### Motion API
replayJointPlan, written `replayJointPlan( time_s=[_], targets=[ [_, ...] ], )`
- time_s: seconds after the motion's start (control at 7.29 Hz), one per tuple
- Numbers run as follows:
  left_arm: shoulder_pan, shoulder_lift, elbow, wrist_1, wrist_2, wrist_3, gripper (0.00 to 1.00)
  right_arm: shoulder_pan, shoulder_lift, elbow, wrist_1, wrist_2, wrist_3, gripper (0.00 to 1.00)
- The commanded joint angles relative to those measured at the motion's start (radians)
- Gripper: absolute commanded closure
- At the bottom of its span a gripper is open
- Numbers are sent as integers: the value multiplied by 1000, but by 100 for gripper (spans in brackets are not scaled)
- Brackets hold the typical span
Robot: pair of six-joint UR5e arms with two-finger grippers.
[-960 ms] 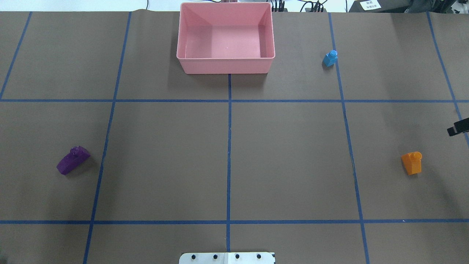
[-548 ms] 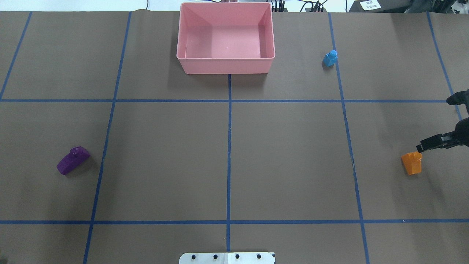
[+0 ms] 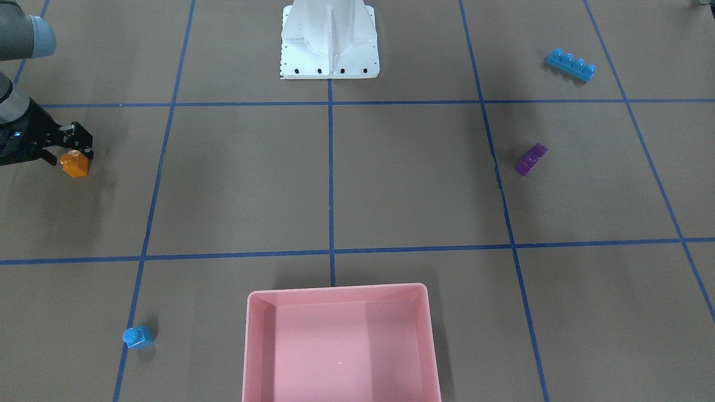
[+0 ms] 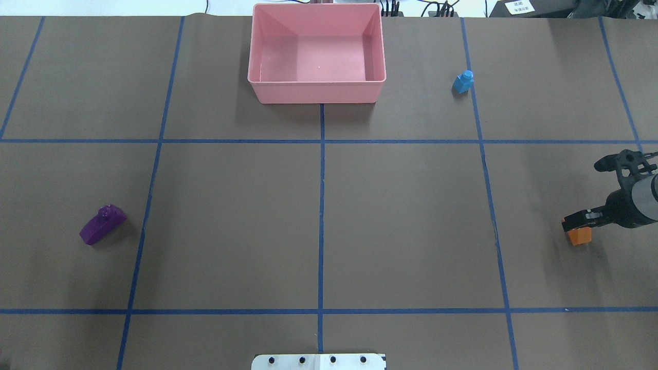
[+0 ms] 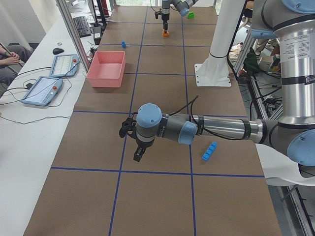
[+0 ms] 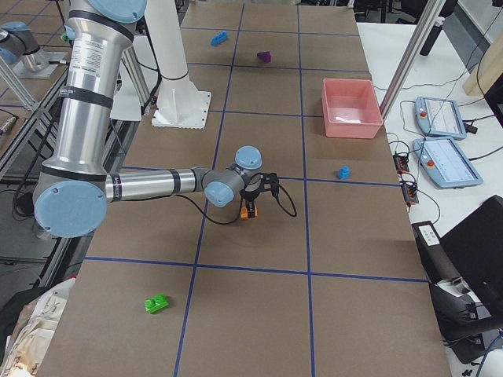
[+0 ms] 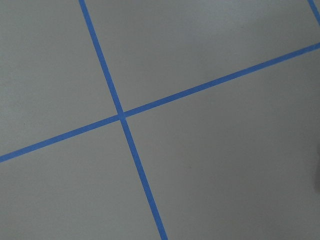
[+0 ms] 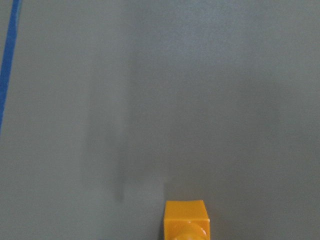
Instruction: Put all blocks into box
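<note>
The orange brick (image 4: pixel 579 236) stands at the table's right side. My right gripper (image 4: pixel 577 224) hangs open right over it, fingers to either side in the front-facing view (image 3: pixel 68 152); the brick sits at the bottom edge of the right wrist view (image 8: pixel 185 220). The pink box (image 4: pixel 316 91) is empty at the far centre. The blue one-stud brick (image 4: pixel 463 82) lies right of the box. The purple brick (image 4: pixel 103 224) lies at the left. The long blue brick (image 3: pixel 570 64) and the green brick (image 6: pixel 157 302) lie near the robot's side. My left gripper (image 5: pixel 135 145) hovers near the long blue brick; I cannot tell its state.
The white robot base (image 3: pixel 329 44) stands at the table's near centre edge. Blue tape lines (image 7: pixel 120 116) divide the brown table into squares. Two tablets (image 5: pixel 54 73) lie on a side table beyond the box.
My right gripper has come in from the right edge and moved toward the orange brick, now covering its top. The bricks and the box have not moved.
</note>
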Motion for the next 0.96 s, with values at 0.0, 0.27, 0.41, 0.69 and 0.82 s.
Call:
replayJointPlan(
  time_s=[0.0,0.27,0.41,0.69,0.82],
  targets=[
    [2,0,-1,0,0,0,0,-2,-11,-4,-3,-1,-5,100],
    [4,0,-1,0,0,0,0,2,-12,1,-3,1,-5,100],
    [6,0,-1,-2,0,0,0,9,3,13,-4,11,5,100],
    [6,3,-1,0,-14,-2,0,63,90,27,-38,14,13,100],
    [6,5,5,-2,-46,-2,0,77,171,27,-90,15,79,100]
  ],
)
